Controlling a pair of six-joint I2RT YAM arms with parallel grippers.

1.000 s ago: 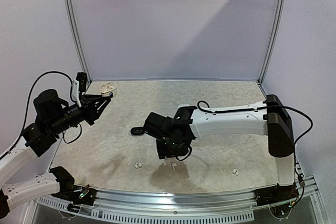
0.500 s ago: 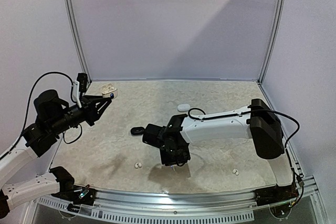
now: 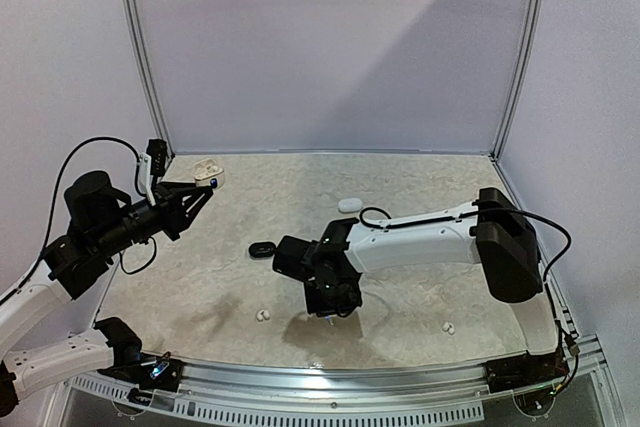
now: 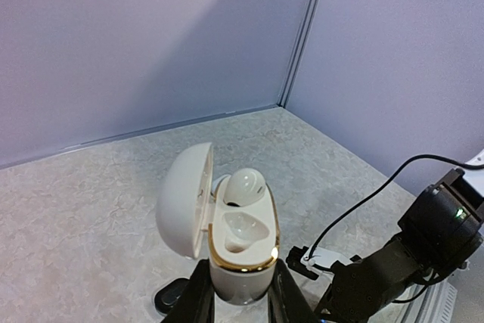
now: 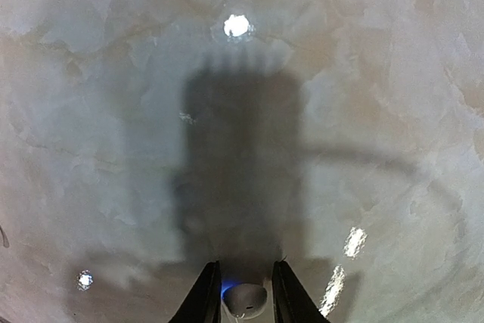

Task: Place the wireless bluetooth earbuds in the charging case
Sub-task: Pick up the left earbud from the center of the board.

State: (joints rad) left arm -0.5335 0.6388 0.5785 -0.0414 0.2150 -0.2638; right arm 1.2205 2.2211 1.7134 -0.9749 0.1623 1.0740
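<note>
My left gripper is raised above the table's left side and is shut on the base of an open white charging case with a gold rim. Its lid is swung to the left. One white earbud sits in the far socket and the near socket is empty. In the top view the left gripper holds the case near the back left. My right gripper points straight down at the table, near the front centre. A white earbud lies between its fingers, with thin gaps on both sides.
Two pairs of loose white earbuds lie near the front edge. A shut black case rests left of the right arm, and a shut white case lies behind it. Walls enclose the back and both sides.
The right arm dropped from above the table down onto the earbud and its jaws have narrowed around it. The left arm and its case have not moved.
</note>
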